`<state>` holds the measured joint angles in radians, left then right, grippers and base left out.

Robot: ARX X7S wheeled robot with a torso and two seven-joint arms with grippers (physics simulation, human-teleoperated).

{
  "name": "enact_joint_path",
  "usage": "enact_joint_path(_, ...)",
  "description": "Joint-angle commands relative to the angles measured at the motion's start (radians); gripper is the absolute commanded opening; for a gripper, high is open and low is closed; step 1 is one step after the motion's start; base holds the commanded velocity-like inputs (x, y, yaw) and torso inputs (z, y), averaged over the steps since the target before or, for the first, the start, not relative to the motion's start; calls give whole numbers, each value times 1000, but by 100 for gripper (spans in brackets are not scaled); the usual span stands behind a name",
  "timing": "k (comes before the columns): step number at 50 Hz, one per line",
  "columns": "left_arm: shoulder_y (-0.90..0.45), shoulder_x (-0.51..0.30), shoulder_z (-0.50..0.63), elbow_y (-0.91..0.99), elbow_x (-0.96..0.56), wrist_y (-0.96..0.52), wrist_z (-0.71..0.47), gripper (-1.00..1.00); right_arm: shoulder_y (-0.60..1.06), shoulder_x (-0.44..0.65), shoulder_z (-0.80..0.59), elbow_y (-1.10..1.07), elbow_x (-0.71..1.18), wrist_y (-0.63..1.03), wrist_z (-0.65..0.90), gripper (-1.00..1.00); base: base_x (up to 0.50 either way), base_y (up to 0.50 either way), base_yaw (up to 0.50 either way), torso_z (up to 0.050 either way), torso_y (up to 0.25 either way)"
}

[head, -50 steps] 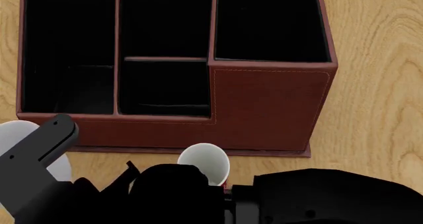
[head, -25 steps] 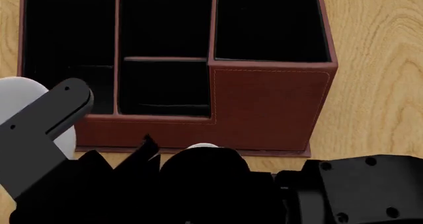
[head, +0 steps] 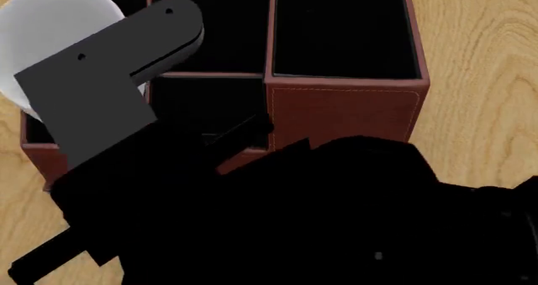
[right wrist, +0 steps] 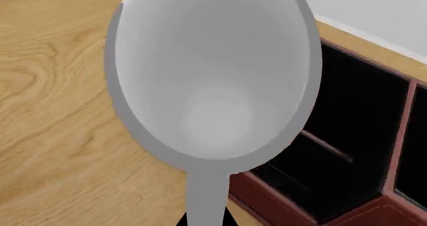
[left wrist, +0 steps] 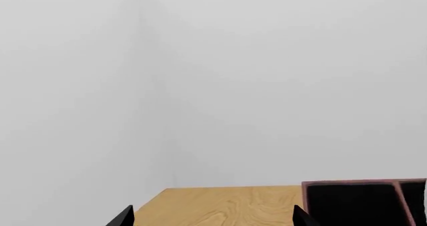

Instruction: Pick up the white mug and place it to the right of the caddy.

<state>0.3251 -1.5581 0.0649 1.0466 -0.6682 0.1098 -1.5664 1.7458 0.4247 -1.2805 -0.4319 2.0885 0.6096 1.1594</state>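
The white mug (right wrist: 213,86) fills the right wrist view, open mouth toward the camera. Its handle (right wrist: 205,191) runs down between the fingers of my right gripper (right wrist: 205,218), which is shut on it. The mug hangs over the wooden table (right wrist: 60,111) beside the caddy's (right wrist: 280,196) low front edge. In the head view the reddish-brown caddy (head: 344,108) lies ahead; the white mug shows at the upper left, held out beyond my right arm. My left gripper (left wrist: 212,218) is open and empty, raised, with a corner of the caddy (left wrist: 360,182) beside it.
The held white mug and the grey link (head: 109,77) of my right arm cover the caddy's left compartments in the head view. Bare wood (head: 479,77) lies right of the caddy. A pale wall (left wrist: 213,86) stands behind the table's far edge.
My right arm has risen toward the head camera and now covers the caddy's front. The red mug with a white inside, seen standing in front of the caddy a second ago, is hidden under it.
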Motion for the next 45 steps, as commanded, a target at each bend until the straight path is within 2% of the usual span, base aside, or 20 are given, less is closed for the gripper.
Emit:
enact_joint_path(1, -2, -8, -2, 0, -4, 6, 4, 100, 56, 103, 76, -11, 16, -6, 11, -100, 0, 0, 0, 0, 0)
enact_joint_path(21, -79, 7, 44, 0, -24, -10, 37, 100, 111, 251, 141, -6, 46, -17, 41, -100, 0, 0, 0, 0, 1)
enact_joint_path(25, -250, 71, 171, 0, -38, -72, 84, 100, 100, 280, 144, 12, 36, -20, 33, -100, 0, 0, 0, 0, 0)
enact_joint_path(32, -429, 43, 351, 0, -47, -62, 62, 100, 90, 330, 154, 68, 7, -25, 6, -100, 0, 0, 0, 0, 1)
enact_joint_path(45, -738, 111, 598, 0, -85, -147, 86, 100, 81, 407, 160, 147, -16, -23, -14, -100, 0, 0, 0, 0, 1)
